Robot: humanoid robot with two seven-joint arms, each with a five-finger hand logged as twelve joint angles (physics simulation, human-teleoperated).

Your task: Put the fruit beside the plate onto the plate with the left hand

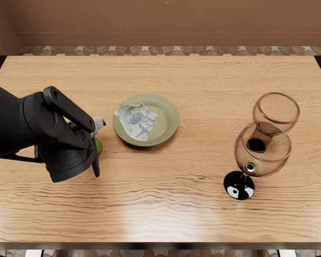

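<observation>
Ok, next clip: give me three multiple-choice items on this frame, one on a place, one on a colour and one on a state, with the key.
1. Where is the glass relative to the plate?
A) to its left
B) on it
C) to its right

2. What colour is the fruit?
A) green
B) red
C) orange

3. What does the plate bear?
A) the fruit
B) a crumpled paper
C) nothing

Key:
1 C: the glass stands near the table's right side, well apart from the plate.
2 A: a green patch shows beside the left hand.
3 B: only the paper lies on the plate. The fruit sits off its left rim, at the hand.
</observation>
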